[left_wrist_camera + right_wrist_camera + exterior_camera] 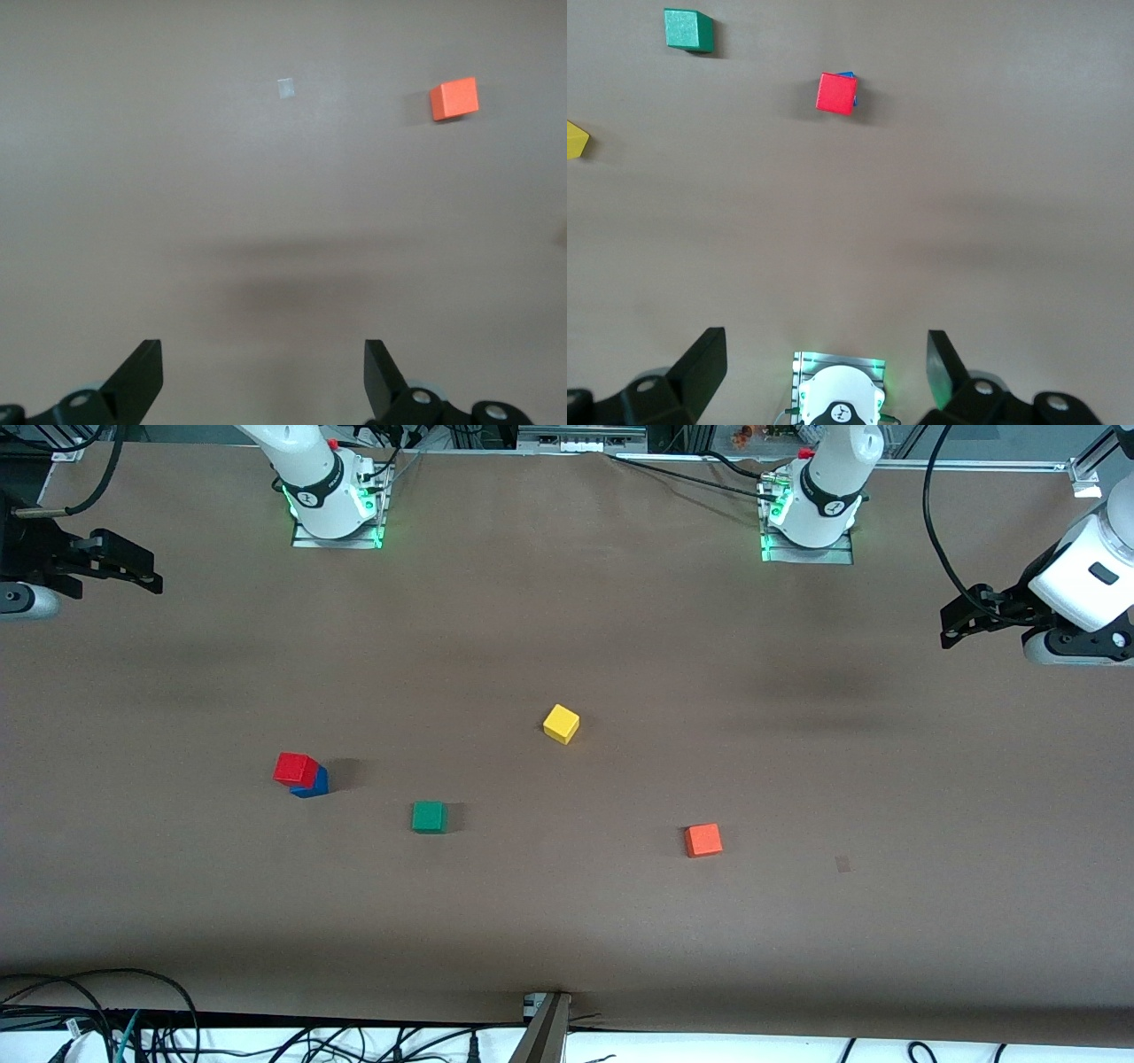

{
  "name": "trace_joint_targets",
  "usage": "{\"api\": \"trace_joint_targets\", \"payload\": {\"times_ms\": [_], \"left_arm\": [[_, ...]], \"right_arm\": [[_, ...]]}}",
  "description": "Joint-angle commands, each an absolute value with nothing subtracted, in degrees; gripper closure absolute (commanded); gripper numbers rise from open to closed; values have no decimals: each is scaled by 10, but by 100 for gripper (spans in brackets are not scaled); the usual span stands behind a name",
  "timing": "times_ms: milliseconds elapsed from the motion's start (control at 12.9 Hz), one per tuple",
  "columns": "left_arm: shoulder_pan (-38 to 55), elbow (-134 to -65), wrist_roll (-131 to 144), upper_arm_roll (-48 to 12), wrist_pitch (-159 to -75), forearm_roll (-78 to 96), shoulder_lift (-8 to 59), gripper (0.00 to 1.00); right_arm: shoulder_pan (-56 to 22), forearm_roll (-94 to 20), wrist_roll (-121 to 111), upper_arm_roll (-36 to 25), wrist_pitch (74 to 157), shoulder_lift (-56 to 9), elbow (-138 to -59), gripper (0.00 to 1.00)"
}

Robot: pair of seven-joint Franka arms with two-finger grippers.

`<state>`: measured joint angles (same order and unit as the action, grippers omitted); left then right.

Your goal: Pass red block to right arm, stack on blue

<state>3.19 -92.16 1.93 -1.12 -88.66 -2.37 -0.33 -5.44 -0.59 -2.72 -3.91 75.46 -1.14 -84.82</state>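
Observation:
The red block [295, 768] sits on the blue cube [314, 784], slightly askew, toward the right arm's end of the table. In the right wrist view the red block [835, 93] covers nearly all of the blue cube [849, 77]. My right gripper [146, 576] is open and empty, up over the table edge at the right arm's end; its jaws [824, 372] stand wide apart. My left gripper [952, 624] is open and empty, up over the left arm's end of the table; it also shows in the left wrist view [263, 376].
A green cube [429, 816] lies beside the stack, nearer the front camera. A yellow cube [561, 724] is mid-table. An orange cube [702, 840] lies toward the left arm's end and shows in the left wrist view [454, 98]. The arms' bases [337, 514] stand along the table's back edge.

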Motion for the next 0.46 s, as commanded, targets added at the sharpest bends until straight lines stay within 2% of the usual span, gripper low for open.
{"api": "trace_joint_targets", "payload": {"times_ms": [0, 386], "left_arm": [[33, -904, 26, -24, -881, -17, 3, 0], [33, -904, 25, -24, -881, -16, 3, 0]], "right_arm": [[-54, 4, -18, -33, 749, -7, -853, 0], [-50, 4, -23, -38, 744, -24, -829, 0]]}}
